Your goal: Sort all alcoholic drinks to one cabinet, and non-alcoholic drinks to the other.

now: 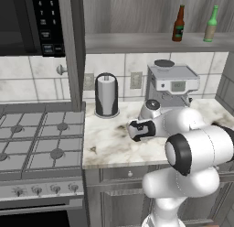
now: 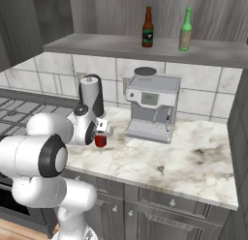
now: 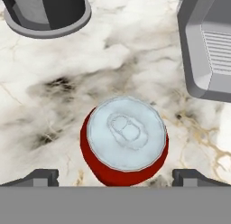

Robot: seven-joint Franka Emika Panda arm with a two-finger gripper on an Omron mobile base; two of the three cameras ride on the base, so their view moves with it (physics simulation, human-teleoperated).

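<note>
Labels on the two beer bottles are too small to read: one dark brown bottle (image 2: 147,27) with a dark label and one green bottle (image 2: 185,30) with a tan label stand upright and apart on the grey shelf floor (image 2: 97,43) of the wall cabinet, above the coffee machine (image 2: 151,107). The microwave keypad at the upper left of the left base view has white marks that cannot be made out, and the coffee machine's small display shows nothing legible. The hand (image 3: 115,175) hangs over the one red soda can (image 3: 124,140), its two fingertips (image 3: 38,177) spread wide to either side of the can and not touching it; it grips nothing. The can stands upright on the marbled desk (image 2: 193,161), nearer the front edge than the back wall, with its silver top and pull tab facing the hand view; no brand shows on its red side. In the right base view the can (image 2: 100,140) peeks out below the hand (image 2: 101,132), in front of the one paper-towel holder (image 2: 92,95), which sits at the back edge of the desk near its left end, beside the stove (image 1: 39,141). The coffee machine stands at the back edge too, to the right of the can
</note>
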